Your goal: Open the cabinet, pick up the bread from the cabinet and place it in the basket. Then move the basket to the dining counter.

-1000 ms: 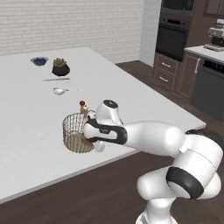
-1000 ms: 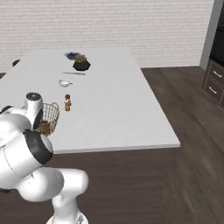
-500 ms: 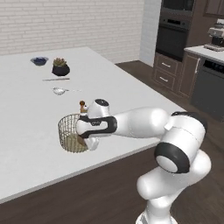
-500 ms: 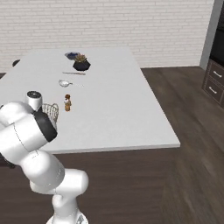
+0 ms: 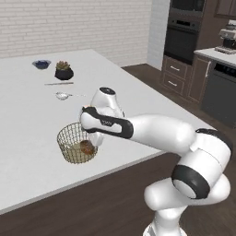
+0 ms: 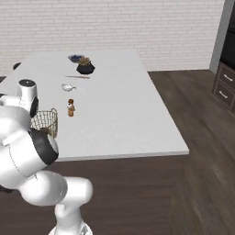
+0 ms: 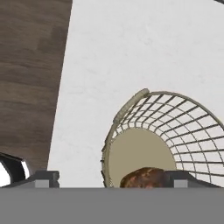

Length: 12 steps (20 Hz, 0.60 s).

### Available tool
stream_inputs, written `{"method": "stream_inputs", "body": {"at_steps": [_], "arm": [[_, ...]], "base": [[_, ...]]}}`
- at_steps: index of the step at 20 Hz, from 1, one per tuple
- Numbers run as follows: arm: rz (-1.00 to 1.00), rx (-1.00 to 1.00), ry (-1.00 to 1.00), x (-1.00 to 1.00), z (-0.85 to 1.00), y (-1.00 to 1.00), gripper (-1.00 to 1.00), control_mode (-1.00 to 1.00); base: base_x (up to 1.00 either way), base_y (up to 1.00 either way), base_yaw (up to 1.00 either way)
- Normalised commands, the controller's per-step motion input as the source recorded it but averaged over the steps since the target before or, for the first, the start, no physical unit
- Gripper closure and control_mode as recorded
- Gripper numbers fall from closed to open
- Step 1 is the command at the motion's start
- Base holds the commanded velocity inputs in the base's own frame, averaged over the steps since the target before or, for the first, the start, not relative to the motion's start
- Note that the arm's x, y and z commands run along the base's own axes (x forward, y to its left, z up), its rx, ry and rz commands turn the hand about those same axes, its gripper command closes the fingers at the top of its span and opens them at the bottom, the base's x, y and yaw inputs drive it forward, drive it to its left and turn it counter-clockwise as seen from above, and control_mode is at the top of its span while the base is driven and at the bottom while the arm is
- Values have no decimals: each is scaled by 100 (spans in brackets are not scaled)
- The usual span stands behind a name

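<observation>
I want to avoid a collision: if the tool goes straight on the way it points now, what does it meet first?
Probably the basket: the tool points down into it, with the bread on its pale bottom between the fingertips. Whether bread or rim comes first is unclear, since depth is hard to judge.

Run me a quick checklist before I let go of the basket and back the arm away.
1. Basket on the dining counter: ok, it sits upright on the white top.
2. Bread inside the basket: ok, the brown lump lies on the pale bottom in the left base and hand views.
3. Distance from the counter edge: ok, but the basket stands near the front edge, so retreat gently.
4. Gripper state: cannot tell; the jaws sit low at the basket's rim, contact hidden.
5. Small brown bottle beside the basket: ok, apart from it.
6. Retreat path upward: ok, nothing above the arm.
</observation>
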Motion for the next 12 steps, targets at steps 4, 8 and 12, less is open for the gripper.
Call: {"method": "stream_inputs", "body": {"at_steps": [4, 8, 12], "arm": [[0, 0, 0, -37, 100, 0, -100, -100], [-8, 0, 0, -57, 100, 0, -100, -100], [-13, 2, 0, -73, 99, -9, -100, -100]], "base": [[0, 0, 0], [0, 0, 0], [0, 0, 0]]}}
